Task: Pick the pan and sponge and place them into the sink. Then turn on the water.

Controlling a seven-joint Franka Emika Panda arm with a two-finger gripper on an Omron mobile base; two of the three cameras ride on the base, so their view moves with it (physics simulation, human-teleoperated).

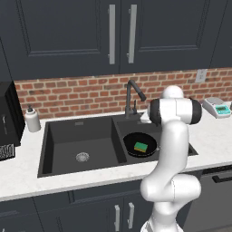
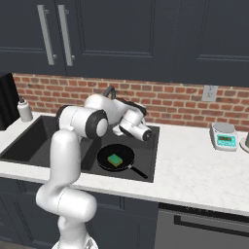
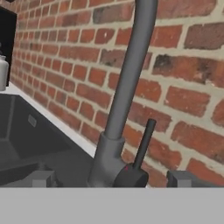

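White marble worktop (image 1: 213, 131) with inset black sink (image 1: 63, 136), soap bottle (image 1: 32, 119) at left, scale (image 1: 216, 108) at right.

Even, diffuse rendered light with no visible source and no glare. The white countertop (image 1: 90, 174) reads bright; the sink (image 1: 63, 136) basins beside it stay near-black, with little internal shadow. Base views are soft and low in resolution. In the hand view, the faucet (image 3: 127, 87) and the brick wall (image 3: 183, 74) behind it appear slightly blurred.
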